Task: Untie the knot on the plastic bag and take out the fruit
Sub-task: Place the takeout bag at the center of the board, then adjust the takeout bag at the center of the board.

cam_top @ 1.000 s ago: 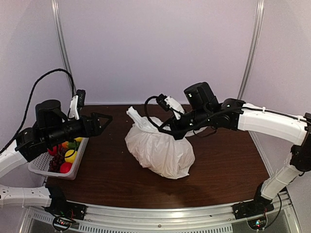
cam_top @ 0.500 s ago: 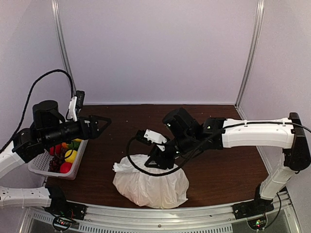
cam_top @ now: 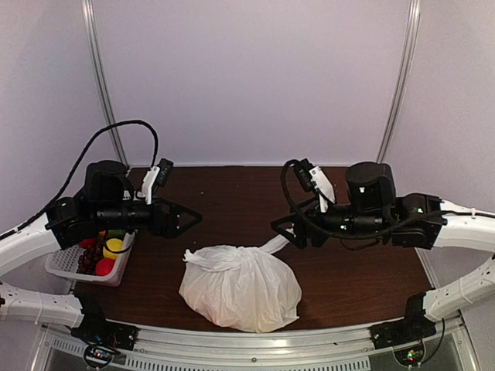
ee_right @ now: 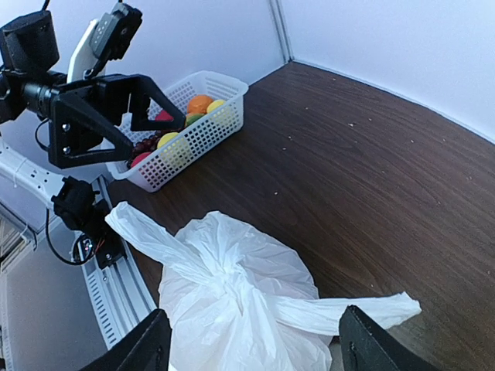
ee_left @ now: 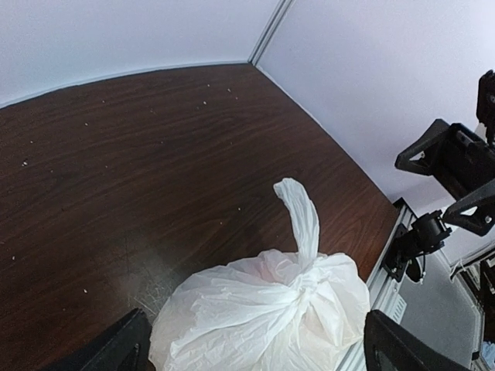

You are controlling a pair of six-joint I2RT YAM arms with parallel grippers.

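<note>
so the right claw (cam_top: 285, 232) had just dropped the plastic bag (cam_top: 241, 290) and hung open beside it, left claw (cam_top: 189, 220) open too, knot (cam_top: 203, 261) still tied

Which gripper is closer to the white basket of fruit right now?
Left. The left gripper hovers just right of the basket, jaws open, pointing toward the plastic bag. The right gripper is far off, on the bag's other side.

Right gripper (cam_top: 283, 232) opened, apparently released plastic bag (cam_top: 241, 287), withdrew right.
</note>
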